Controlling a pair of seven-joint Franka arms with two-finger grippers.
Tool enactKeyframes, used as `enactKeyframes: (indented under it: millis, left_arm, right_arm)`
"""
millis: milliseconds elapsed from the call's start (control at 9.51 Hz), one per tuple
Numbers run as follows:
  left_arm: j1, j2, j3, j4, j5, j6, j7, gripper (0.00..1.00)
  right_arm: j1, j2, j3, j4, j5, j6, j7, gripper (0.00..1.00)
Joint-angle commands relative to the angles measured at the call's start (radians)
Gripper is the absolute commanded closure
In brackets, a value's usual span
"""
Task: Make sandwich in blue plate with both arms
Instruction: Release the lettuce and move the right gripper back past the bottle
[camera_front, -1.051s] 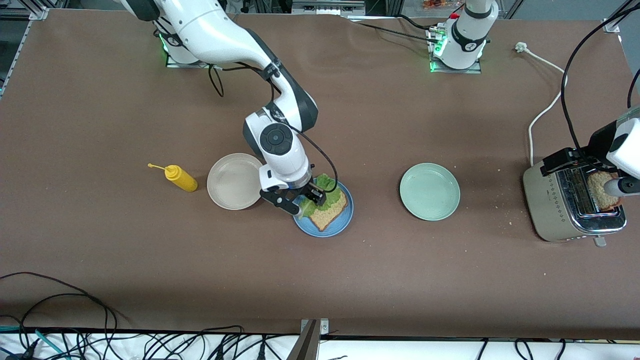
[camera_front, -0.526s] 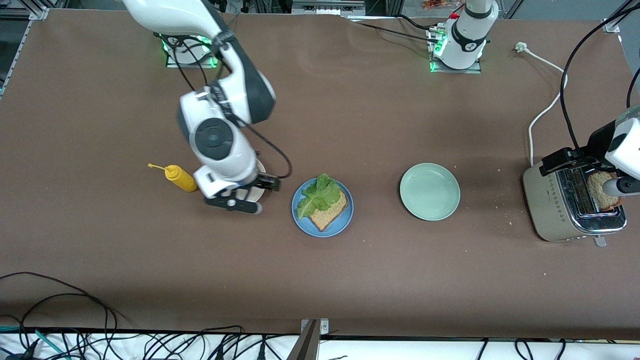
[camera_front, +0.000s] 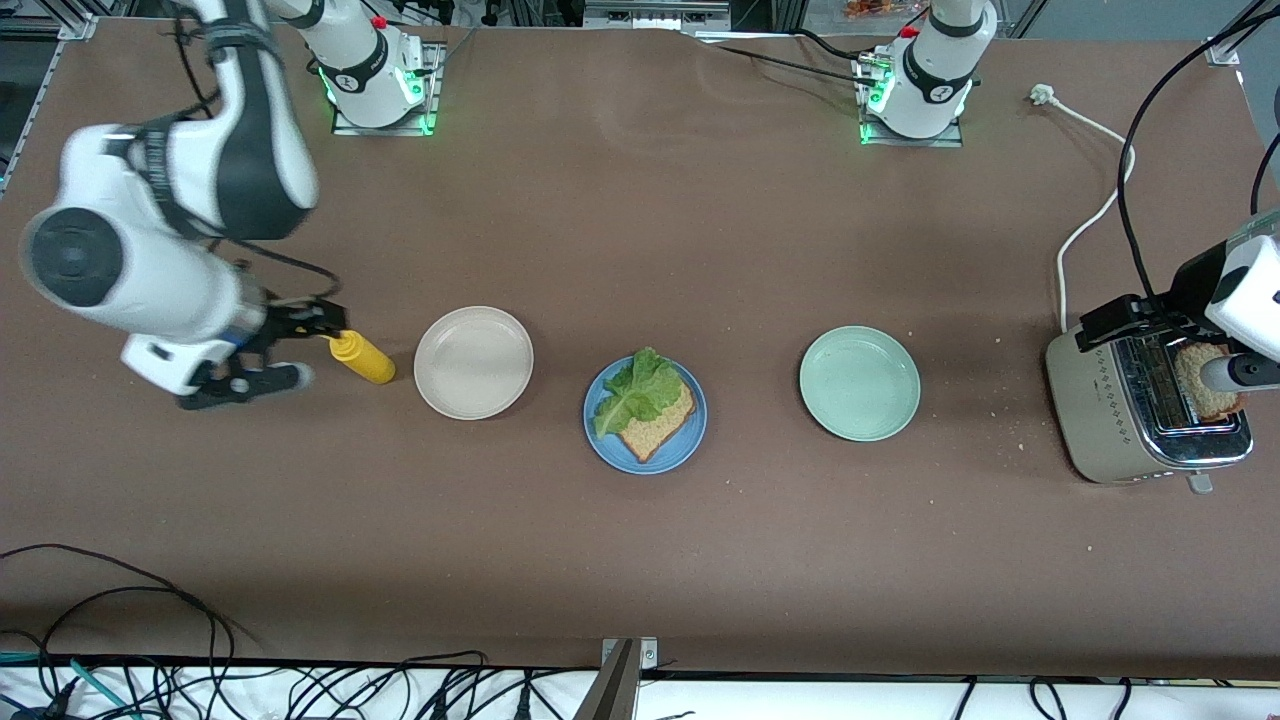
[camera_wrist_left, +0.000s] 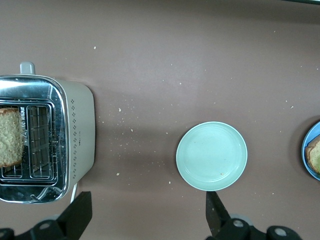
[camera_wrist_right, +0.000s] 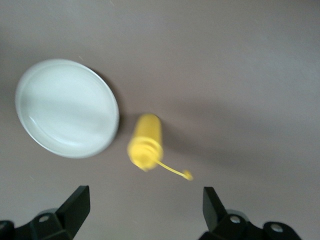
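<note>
The blue plate (camera_front: 608, 448) lies mid-table with one brown bread slice (camera_front: 657, 430) on it and a green lettuce leaf (camera_front: 633, 392) on top of the slice. A second bread slice (camera_front: 1205, 382) stands in the toaster slot and also shows in the left wrist view (camera_wrist_left: 10, 137). My right gripper (camera_front: 305, 350) is open and empty, in the air over the yellow bottle's cap; its wrist view (camera_wrist_right: 144, 210) shows the open jaws. My left gripper (camera_front: 1175, 345) is open and empty, high over the toaster, with bare table between its jaws (camera_wrist_left: 147, 215). The blue plate's edge (camera_wrist_left: 306, 150) shows there too.
A yellow squeeze bottle (camera_front: 365, 360) (camera_wrist_right: 145, 140) lies beside a beige plate (camera_front: 473, 362) (camera_wrist_right: 66, 107) toward the right arm's end. A mint-green plate (camera_front: 860, 383) (camera_wrist_left: 211, 156) and a silver toaster (camera_front: 1100, 410) (camera_wrist_left: 77, 130) with a white cord (camera_front: 1090, 220) are toward the left arm's end.
My right arm has swung away from the blue plate, leaving the lettuce on the bread, past the beige plate to over the yellow bottle. The left arm has not moved.
</note>
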Motion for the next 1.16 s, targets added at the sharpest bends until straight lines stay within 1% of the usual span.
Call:
enactKeyframes:
  millis: [0, 105, 315, 526, 631, 841, 946, 1051]
  left_arm:
    - [0.002, -0.008, -0.003, 0.004, -0.017, -0.014, 0.012, 0.00]
    - [0.002, -0.008, -0.001, 0.006, -0.014, -0.014, 0.013, 0.00]
    - [0.002, -0.008, 0.003, 0.006, -0.013, -0.014, 0.013, 0.00]
    - [0.005, -0.008, 0.007, 0.004, -0.014, -0.014, 0.015, 0.00]
    - [0.014, -0.005, 0.010, 0.004, -0.020, -0.014, 0.012, 0.00]
    - [0.014, -0.001, 0.013, 0.004, -0.019, -0.014, 0.018, 0.00]
    - [0.002, -0.001, 0.008, 0.003, -0.007, -0.014, 0.003, 0.00]
    - [0.004, 0.001, 0.007, 0.003, 0.010, -0.014, -0.002, 0.00]
  right_arm:
    - [-0.015, -0.050, -0.148, -0.141, 0.048, 0.042, -0.358, 0.00]
    - [-0.076, -0.038, -0.149, -0.165, 0.102, 0.057, -0.460, 0.00]
    - [-0.193, 0.025, -0.149, -0.208, 0.244, 0.118, -0.784, 0.00]
    - [-0.297, 0.118, -0.146, -0.207, 0.448, 0.128, -1.146, 0.00]
    - [-0.321, 0.169, -0.146, -0.206, 0.554, 0.123, -1.297, 0.00]
    - [-0.348, 0.249, -0.141, -0.206, 0.735, 0.108, -1.518, 0.00]
    - [-0.350, 0.282, -0.126, -0.204, 0.827, 0.067, -1.619, 0.00]
    - [-0.352, 0.313, -0.121, -0.199, 0.899, 0.036, -1.718, 0.00]
